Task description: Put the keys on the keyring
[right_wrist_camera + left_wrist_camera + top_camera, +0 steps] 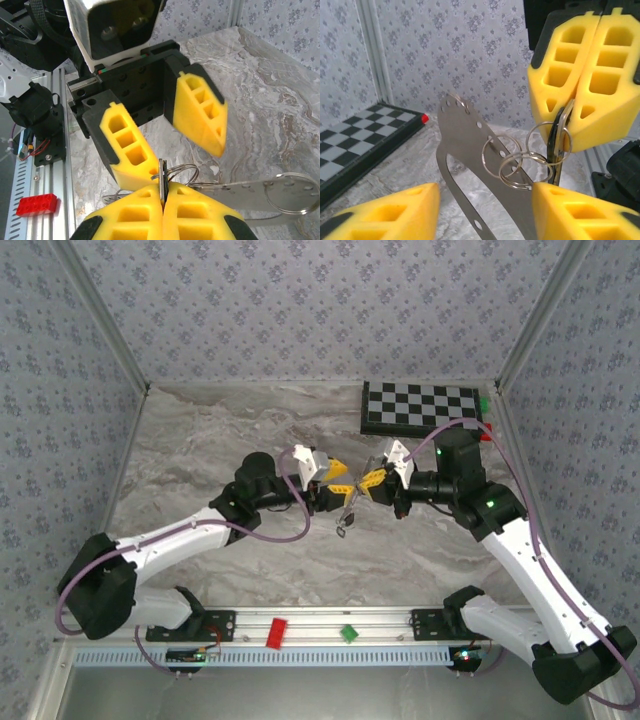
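Note:
Above the middle of the marble table my two grippers meet tip to tip. The right gripper (162,192) is shut on the keys (161,179), thin flat pieces held edge-on between its yellow pads. Small wire split rings (520,162) link them to the keyring (457,137), a flat pale grey metal loop with small holes. The left gripper (485,202) is open, its fingers (395,212) either side of the keyring's lower part and apart from it. From above, the left gripper (335,478) faces the right gripper (371,481), and a small dark piece (345,523) dangles below them.
A checkered black-and-white board (420,407) lies at the back right, also seen from the left wrist as the board (360,142). A red block (276,631) and a green block (348,633) sit on the near rail. Patterned walls enclose the table.

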`<action>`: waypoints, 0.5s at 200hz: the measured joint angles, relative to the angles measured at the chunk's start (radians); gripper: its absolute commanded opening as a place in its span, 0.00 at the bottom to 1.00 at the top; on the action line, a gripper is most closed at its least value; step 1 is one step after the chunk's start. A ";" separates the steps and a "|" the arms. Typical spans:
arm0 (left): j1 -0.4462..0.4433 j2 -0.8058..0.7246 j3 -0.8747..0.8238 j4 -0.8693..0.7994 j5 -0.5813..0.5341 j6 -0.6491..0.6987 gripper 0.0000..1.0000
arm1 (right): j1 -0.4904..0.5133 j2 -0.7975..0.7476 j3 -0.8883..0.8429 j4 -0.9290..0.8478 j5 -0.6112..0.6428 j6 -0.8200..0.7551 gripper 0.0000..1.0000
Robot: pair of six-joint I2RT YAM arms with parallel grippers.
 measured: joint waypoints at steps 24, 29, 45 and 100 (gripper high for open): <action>0.000 -0.002 0.000 -0.001 0.001 0.021 0.56 | 0.000 0.000 0.000 -0.013 0.000 0.000 0.00; 0.000 -0.002 0.000 -0.002 0.001 0.025 0.56 | 0.000 0.000 0.000 -0.015 0.002 0.000 0.00; 0.000 -0.002 0.000 -0.008 0.001 0.035 0.56 | 0.000 -0.001 0.000 -0.021 0.005 -0.004 0.00; 0.000 -0.003 0.053 -0.128 -0.029 0.096 0.64 | 0.000 0.062 0.083 -0.136 0.063 -0.120 0.00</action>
